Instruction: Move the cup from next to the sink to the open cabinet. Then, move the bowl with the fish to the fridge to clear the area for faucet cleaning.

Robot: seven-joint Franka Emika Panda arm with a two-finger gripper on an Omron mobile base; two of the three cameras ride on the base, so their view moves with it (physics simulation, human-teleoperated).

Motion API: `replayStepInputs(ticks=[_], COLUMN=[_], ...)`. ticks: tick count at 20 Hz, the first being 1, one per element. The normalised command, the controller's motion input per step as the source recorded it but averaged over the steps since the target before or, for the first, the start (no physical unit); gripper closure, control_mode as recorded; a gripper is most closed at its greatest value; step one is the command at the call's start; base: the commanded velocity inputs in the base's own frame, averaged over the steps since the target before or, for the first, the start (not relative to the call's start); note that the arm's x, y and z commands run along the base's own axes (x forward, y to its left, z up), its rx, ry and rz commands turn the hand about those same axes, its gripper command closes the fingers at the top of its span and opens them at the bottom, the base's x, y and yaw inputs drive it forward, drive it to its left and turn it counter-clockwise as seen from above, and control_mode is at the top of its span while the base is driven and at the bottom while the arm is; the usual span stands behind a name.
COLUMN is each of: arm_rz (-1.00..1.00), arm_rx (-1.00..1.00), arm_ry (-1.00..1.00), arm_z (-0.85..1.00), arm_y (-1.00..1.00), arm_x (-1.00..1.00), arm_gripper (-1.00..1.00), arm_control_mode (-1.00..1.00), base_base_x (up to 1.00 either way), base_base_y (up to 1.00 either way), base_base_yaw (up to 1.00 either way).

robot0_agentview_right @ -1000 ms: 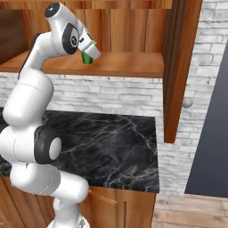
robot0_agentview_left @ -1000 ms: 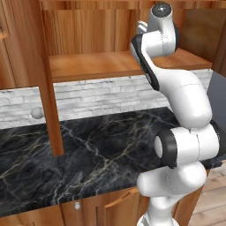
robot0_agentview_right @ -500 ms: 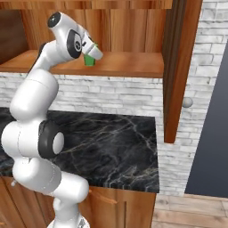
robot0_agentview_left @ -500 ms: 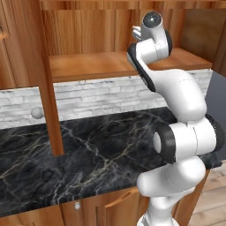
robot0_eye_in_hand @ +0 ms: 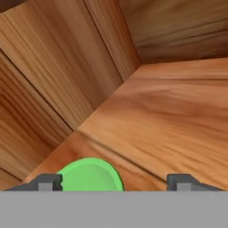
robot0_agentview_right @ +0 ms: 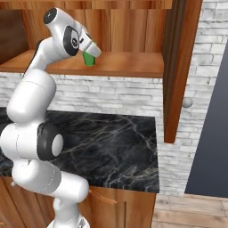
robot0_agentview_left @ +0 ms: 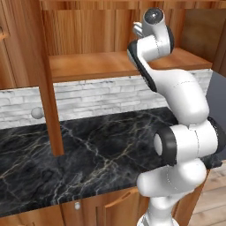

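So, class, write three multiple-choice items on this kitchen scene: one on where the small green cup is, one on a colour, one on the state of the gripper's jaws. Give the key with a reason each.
1. Where is the small bright green cup?
A. on the black marble counter
B. on the wooden cabinet shelf
C. on the floor

2. What colour is the counter?
A. white
B. red
C. black with pale veins

3. How do the jaws of the gripper stand?
A. spread wide
B. shut on the cup
C. shut on nothing

Key: B, it stands on the shelf; C, dark marble; A, the fingertips sit far apart in the hand view.
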Motion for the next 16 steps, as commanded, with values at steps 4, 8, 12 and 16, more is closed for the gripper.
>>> replayStepInputs(ticks=[4,8,12,16], arm_rz=[0.0,0.0,-0.06,-0.15], arm_rx=[-0.01,-0.05,-0.01,0.0], arm_ry=[-0.25,-0.39,-0.31,0.03], arm_z=[0.03,0.25,0.21,-0.4], arm_y=[0.0,0.0,0.0,0.0], arm_x=[-0.49,-0.97,-1.0,-1.0], arm_gripper=[-1.0,-1.0,-1.0,-1.0], arm_control_mode=[-1.0,-1.0,-1.0,-1.0], base_base_x=[0.0,0.0,0.0,0.0], base_base_y=[0.0,0.0,0.0,0.0], base_base_yaw=[0.0,0.0,0.0,0.0])
